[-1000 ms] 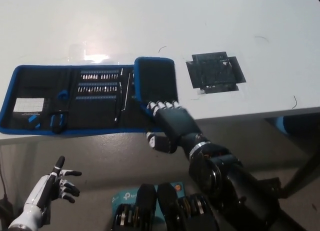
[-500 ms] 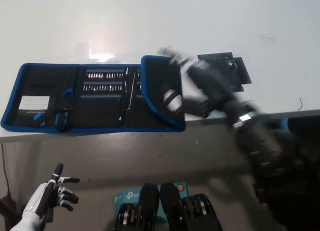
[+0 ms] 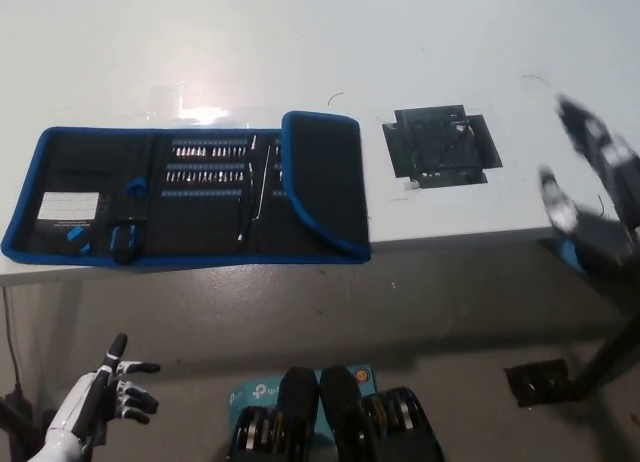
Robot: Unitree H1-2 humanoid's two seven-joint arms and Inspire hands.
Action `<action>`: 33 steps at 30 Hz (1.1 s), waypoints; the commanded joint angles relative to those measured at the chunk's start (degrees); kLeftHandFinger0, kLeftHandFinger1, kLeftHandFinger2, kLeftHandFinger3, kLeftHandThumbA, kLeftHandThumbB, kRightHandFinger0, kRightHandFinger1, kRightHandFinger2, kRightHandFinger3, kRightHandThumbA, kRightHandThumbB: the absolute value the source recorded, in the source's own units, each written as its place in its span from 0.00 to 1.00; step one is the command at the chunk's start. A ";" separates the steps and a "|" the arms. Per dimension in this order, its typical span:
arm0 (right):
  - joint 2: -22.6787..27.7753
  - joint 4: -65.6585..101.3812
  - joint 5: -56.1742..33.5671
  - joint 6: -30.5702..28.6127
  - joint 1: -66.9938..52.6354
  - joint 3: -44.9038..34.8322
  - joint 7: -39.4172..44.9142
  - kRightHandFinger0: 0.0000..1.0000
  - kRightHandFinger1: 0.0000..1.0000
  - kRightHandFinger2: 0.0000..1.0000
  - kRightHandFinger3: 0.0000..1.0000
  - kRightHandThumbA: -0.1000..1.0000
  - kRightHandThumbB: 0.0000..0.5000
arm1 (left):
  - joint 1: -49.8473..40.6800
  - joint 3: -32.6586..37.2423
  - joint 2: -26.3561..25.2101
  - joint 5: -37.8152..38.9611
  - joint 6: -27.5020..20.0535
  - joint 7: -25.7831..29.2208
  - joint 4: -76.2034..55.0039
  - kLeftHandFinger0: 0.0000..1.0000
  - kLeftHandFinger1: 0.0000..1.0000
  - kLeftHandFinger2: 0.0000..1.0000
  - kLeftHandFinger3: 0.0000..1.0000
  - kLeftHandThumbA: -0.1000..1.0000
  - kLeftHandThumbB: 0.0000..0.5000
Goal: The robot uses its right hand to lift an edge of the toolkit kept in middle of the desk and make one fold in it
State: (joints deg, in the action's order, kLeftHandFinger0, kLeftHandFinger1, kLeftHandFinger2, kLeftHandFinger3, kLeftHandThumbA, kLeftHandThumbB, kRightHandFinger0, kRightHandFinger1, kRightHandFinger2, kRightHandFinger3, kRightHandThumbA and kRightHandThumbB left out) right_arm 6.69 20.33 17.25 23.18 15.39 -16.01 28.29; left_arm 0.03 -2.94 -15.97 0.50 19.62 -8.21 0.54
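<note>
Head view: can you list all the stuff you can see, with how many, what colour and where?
toolkit: one, black with blue edging, lying open on the desk's left half, its right end panel folded over
white card: one, white, inside the toolkit at its left end
desk: one, white, filling the upper part of the picture
black tape patch: one, black, on the desk right of the toolkit
box: one, teal, on the floor at the bottom middle
left hand: one, white, lower left below the desk, resting with fingers apart
right hand: one, black, blurred, at the right edge near the desk's edge
</note>
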 commanded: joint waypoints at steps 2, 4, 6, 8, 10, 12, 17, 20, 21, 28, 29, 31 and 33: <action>-2.82 -11.84 -12.55 -19.04 -9.26 -8.16 -9.77 1.00 1.00 1.00 1.00 0.52 0.22 | -0.11 -0.53 -0.15 -0.26 -0.46 0.64 -1.04 0.45 0.41 0.35 0.58 1.00 1.00; -3.46 -19.62 -12.47 -25.62 -11.13 -10.09 -13.18 1.00 1.00 1.00 1.00 0.40 0.14 | -0.14 -0.49 -0.17 -0.45 -0.60 0.71 -0.71 0.46 0.43 0.36 0.59 1.00 0.99; -3.70 -24.54 -12.35 -29.32 -11.67 -11.21 -15.45 1.00 1.00 1.00 1.00 0.38 0.16 | -0.12 -0.65 -0.08 -0.60 -1.12 1.01 -0.34 0.45 0.42 0.35 0.59 1.00 1.00; -4.74 -28.36 -13.48 -30.50 -11.30 -12.99 -17.32 1.00 1.00 1.00 1.00 0.42 0.24 | -0.08 -0.86 0.08 -0.69 -1.75 1.31 -0.22 0.42 0.41 0.36 0.59 1.00 1.00; -4.73 -29.38 -13.37 -31.11 -10.84 -12.98 -17.73 1.00 1.00 1.00 1.00 0.41 0.21 | -0.04 -1.08 0.27 -0.58 -1.96 1.44 -0.08 0.42 0.42 0.36 0.59 1.00 1.00; -4.90 -32.20 -12.86 -32.95 -10.69 -12.90 -18.78 0.95 1.00 1.00 1.00 0.37 0.20 | -0.19 -1.21 0.38 -0.59 -1.89 1.50 -0.33 0.44 0.43 0.37 0.60 1.00 1.00; -3.60 -33.93 -10.08 -30.20 -10.38 -11.07 -19.85 0.84 0.97 1.00 1.00 0.25 0.28 | -0.43 -1.35 0.36 -0.80 -3.02 1.56 -0.29 0.40 0.40 0.35 0.59 1.00 1.00; -3.47 -32.84 -10.75 -24.70 -10.38 -11.65 -20.30 0.82 0.95 1.00 1.00 0.25 0.21 | -0.53 -1.39 0.41 -0.83 -2.78 1.56 -0.35 0.42 0.40 0.35 0.61 1.00 1.00; -3.46 -32.48 -11.18 -23.56 -10.22 -11.73 -20.67 0.83 0.95 1.00 1.00 0.26 0.21 | -0.30 -1.46 0.37 -0.81 -2.86 1.54 -0.13 0.42 0.40 0.34 0.60 1.00 1.00; -2.18 -31.56 -13.63 -19.90 -9.60 -10.26 -20.90 0.74 0.89 0.96 1.00 0.22 0.28 | 0.06 -1.90 0.55 -0.62 -3.25 1.67 0.03 0.40 0.39 0.34 0.58 1.00 1.00; -1.96 -31.58 -13.81 -19.74 -9.49 -9.90 -20.99 0.73 0.88 0.96 1.00 0.23 0.29 | 0.01 -1.99 0.59 -0.55 -3.33 1.72 -0.02 0.40 0.39 0.34 0.58 1.00 1.00; -1.46 -31.72 -13.99 -19.53 -9.52 -9.25 -21.30 0.72 0.86 0.94 0.98 0.26 0.32 | -0.04 -1.90 0.62 -0.63 -3.34 1.80 -0.12 0.40 0.40 0.35 0.58 1.00 1.00; -1.10 -31.87 -13.94 -19.22 -9.54 -8.72 -21.98 0.71 0.82 0.91 0.96 0.29 0.36 | -0.07 -1.74 0.49 -0.69 -3.68 1.76 0.03 0.40 0.41 0.37 0.60 1.00 0.99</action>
State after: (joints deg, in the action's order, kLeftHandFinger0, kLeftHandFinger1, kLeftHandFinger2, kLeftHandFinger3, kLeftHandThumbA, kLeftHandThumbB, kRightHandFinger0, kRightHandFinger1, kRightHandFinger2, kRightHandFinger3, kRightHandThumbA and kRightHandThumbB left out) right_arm 3.98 -12.51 5.89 4.12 4.76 -25.57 8.81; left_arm -0.48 -3.95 -14.78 0.33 18.39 -7.35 1.22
